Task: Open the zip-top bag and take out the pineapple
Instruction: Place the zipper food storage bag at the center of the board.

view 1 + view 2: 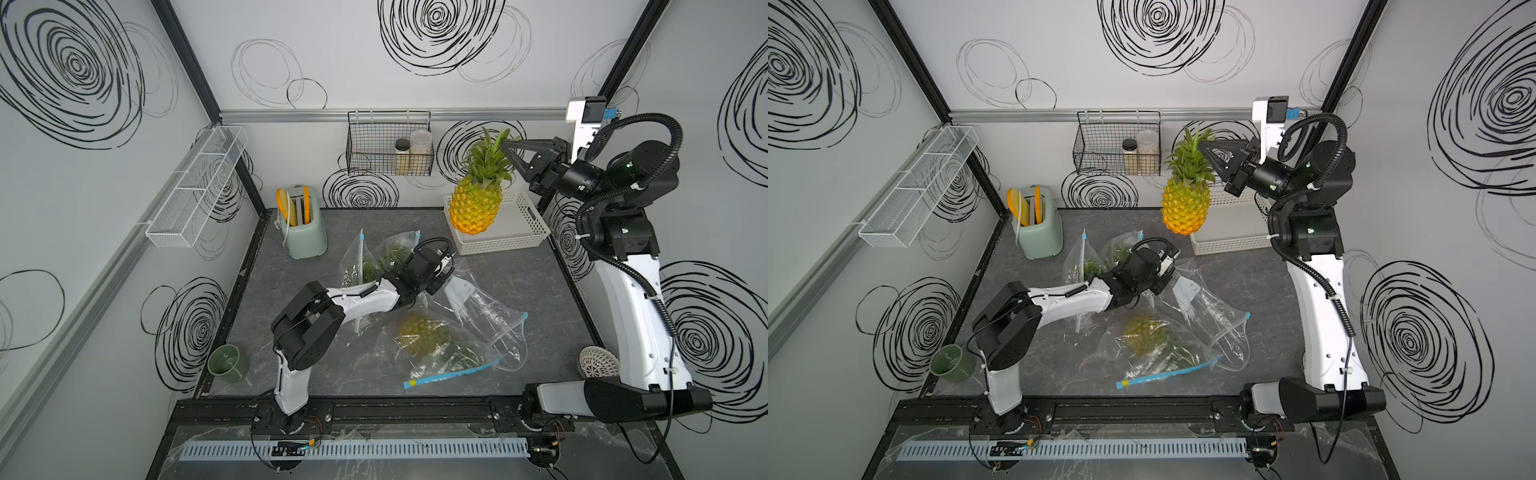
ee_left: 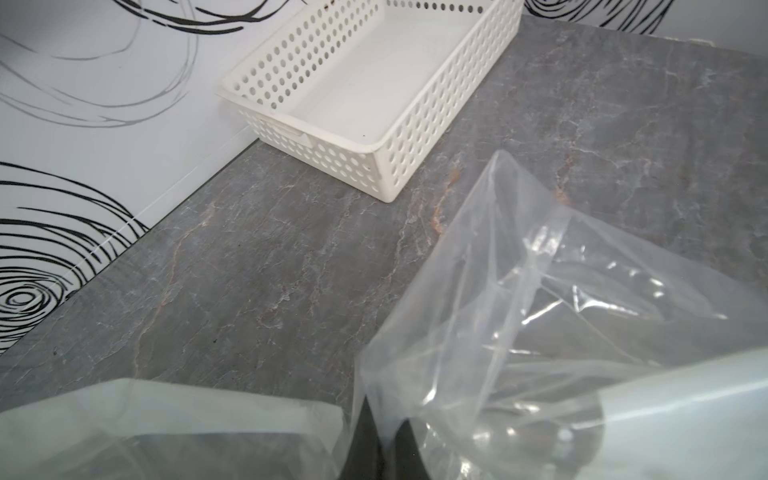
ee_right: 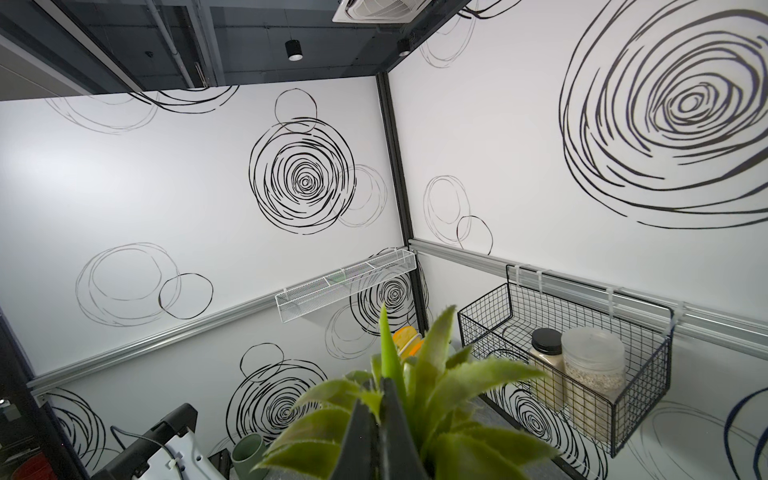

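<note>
Pineapple (image 1: 476, 208) hangs at 1 o'clock above basket (image 1: 503, 245), which is empty. Right gripper (image 1: 505, 144) is clamped on crown leaves (image 3: 415, 395) and the fruit dangles below. I judge it heavy and rigid, with a body too wide for my jaws, so crown base is the hold. Leaves look bendy and may slip or tear. Bag (image 2: 519, 291) lies limp at centre, open and empty, with slick film. Left gripper (image 2: 384, 428) sits low in that film. I can't tell whether it pinches.
</note>
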Action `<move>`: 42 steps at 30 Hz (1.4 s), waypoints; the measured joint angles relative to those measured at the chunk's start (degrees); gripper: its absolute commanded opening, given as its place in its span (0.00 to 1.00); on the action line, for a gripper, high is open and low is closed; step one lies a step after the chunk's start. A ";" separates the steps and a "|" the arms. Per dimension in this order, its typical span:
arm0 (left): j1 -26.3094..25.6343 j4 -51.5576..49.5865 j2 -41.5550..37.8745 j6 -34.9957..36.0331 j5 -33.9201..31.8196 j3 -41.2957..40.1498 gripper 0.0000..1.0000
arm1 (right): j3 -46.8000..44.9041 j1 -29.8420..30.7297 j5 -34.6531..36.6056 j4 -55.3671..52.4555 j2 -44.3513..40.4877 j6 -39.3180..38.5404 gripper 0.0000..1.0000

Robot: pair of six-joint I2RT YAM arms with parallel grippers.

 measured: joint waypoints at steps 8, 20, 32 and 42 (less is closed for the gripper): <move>5.90 -0.20 -3.23 -6.82 2.36 -0.96 0.52 | -6.29 -1.51 2.82 -4.66 -2.43 -5.57 0.00; 10.73 -1.64 -12.00 -14.05 8.85 -1.77 0.83 | -11.96 -2.29 14.19 -7.74 7.80 -14.23 0.00; 13.55 -3.93 -12.00 -19.78 13.18 -3.48 0.96 | -4.11 -3.69 22.67 -6.01 27.91 -18.01 0.00; 16.74 -8.81 -8.90 -20.57 16.37 3.65 0.96 | 2.91 -3.87 25.09 -4.24 38.03 -18.75 0.00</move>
